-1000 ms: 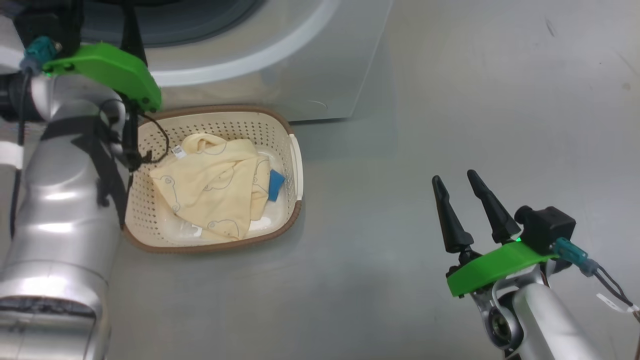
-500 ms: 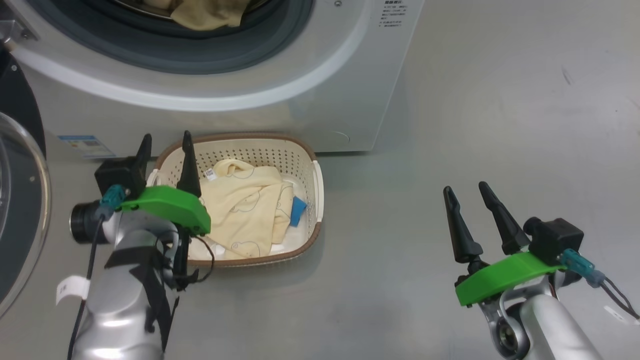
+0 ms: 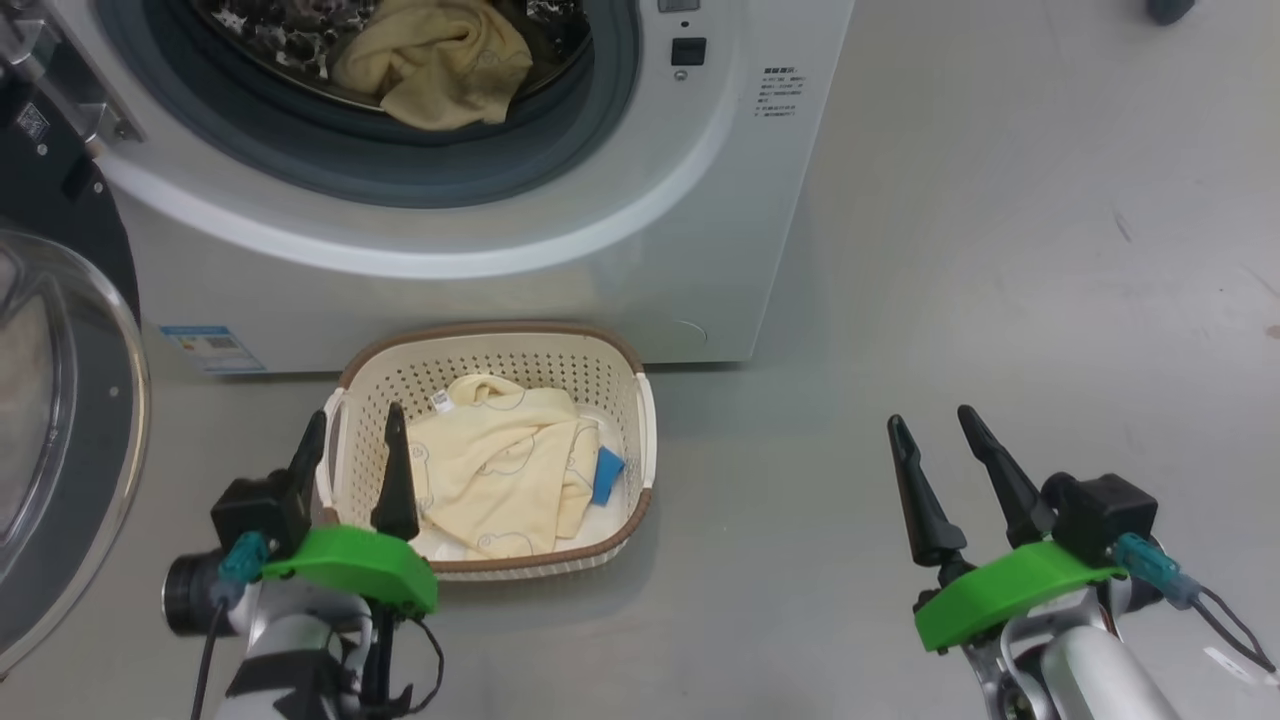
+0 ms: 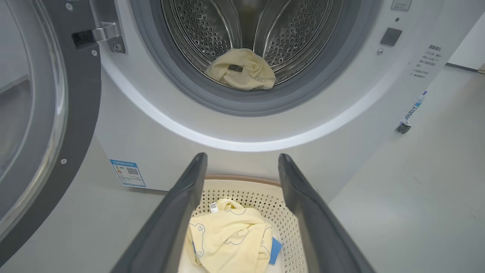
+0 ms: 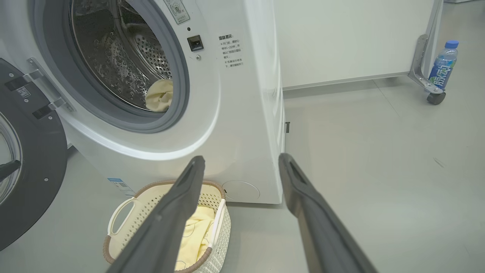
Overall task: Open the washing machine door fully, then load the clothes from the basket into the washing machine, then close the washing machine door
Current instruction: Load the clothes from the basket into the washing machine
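Both pairs of jaws are seen spread wide, with nothing held between them. The left gripper [image 3: 357, 412] is poised at the near left corner of the basket [image 3: 500, 330], fingers pointing toward the machine [image 3: 560, 260]. The right gripper [image 3: 929, 415] is held well apart to the right, over bare floor [image 3: 1000, 250].

The clothes [image 3: 500, 470] are found in two places. One pale-yellow heap lies crumpled in the basket, a blue patch [image 3: 606, 475] showing at its right edge. A second yellow piece [image 3: 435, 60] lies at the front of the drum, just inside the grey seal [image 3: 420, 180]. The door [image 3: 100, 420] is swung open at the left, so loading is judged partly done.

The fabric is judged light, soft and limp. It can be expected to drape and trail when lifted, and no stiff edge is offered. A raised fold near the middle of the heap is judged the best place to pinch, so that several layers are gathered at once. Flat edges lying against the basket floor would be hard to get under. The basket itself is likely light and may be dragged along if the cloth is caught in its holes.
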